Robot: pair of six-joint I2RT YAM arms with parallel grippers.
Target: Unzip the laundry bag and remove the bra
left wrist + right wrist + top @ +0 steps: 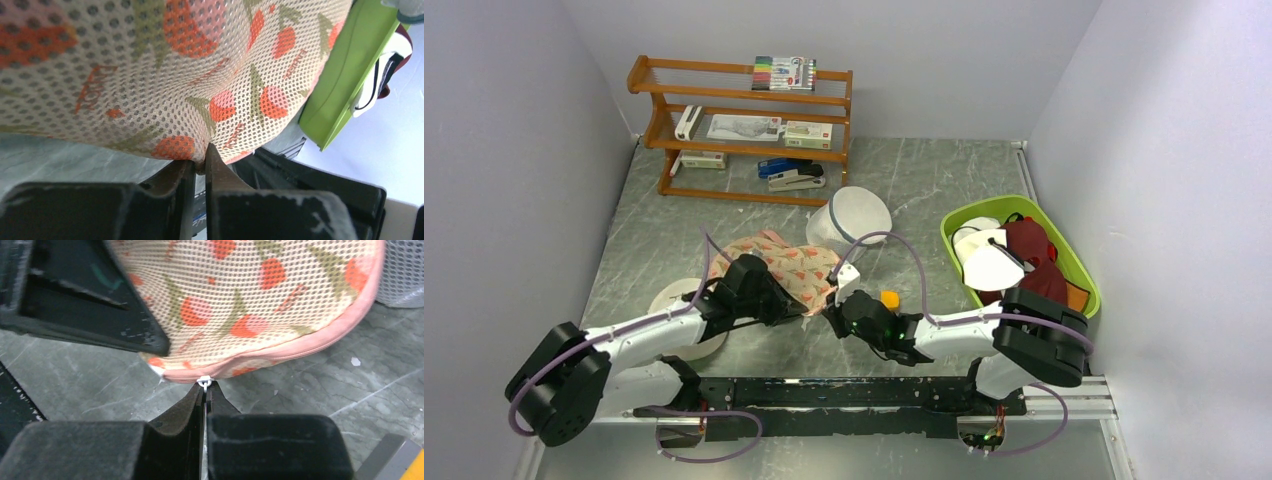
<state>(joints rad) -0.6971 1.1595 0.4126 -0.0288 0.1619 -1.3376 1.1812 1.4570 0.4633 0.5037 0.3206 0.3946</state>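
Observation:
The floral laundry bag (786, 262) lies in the middle of the table, beige mesh with orange-red and green print and a pink rim. My left gripper (809, 305) is shut on a pinch of its mesh fabric (200, 161) at the near end; the bag (165, 75) fills the left wrist view. My right gripper (831, 318) is shut on the small white zipper pull (204, 382) at the bag's pink edge (280, 352). The two grippers sit side by side at the bag's near end. The bra is not visible.
A white mesh cylinder with a grey-blue rim (854, 217) stands just behind the bag. A green basket (1079, 275) with clothes is at the right. A round cream cap (679, 305) lies under the left arm. A wooden shelf (744, 125) stands at the back.

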